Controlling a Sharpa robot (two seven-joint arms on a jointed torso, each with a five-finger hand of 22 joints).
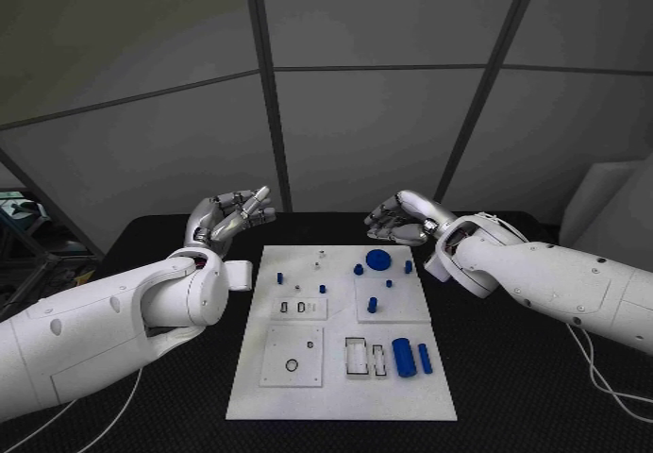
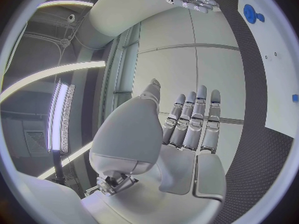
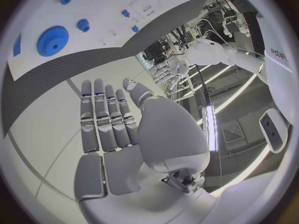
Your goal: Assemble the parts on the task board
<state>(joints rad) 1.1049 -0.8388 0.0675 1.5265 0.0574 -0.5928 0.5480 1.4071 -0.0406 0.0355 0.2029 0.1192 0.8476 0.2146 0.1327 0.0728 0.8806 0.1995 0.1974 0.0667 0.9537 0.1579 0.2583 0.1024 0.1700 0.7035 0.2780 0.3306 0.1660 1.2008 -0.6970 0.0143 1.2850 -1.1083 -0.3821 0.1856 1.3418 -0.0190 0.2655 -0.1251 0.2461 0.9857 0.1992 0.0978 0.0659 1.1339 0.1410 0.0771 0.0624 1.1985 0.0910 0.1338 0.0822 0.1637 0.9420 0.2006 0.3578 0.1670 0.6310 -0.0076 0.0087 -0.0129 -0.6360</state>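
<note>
Both hands, left (image 1: 231, 215) and right (image 1: 403, 219), hover empty with fingers apart beyond the board's (image 1: 341, 396) far edge; the gear (image 1: 377, 259) lies nearest the right.

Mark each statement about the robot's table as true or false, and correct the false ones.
1. The left robot hand holds a blue part. False: it holds nothing.
2. The blue gear lies on the task board. True.
3. The right robot hand presses on the gear. False: it is beyond the board's far edge, touching nothing.
4. Two blue cylinders lie side by side near the board's right edge. True.
</note>
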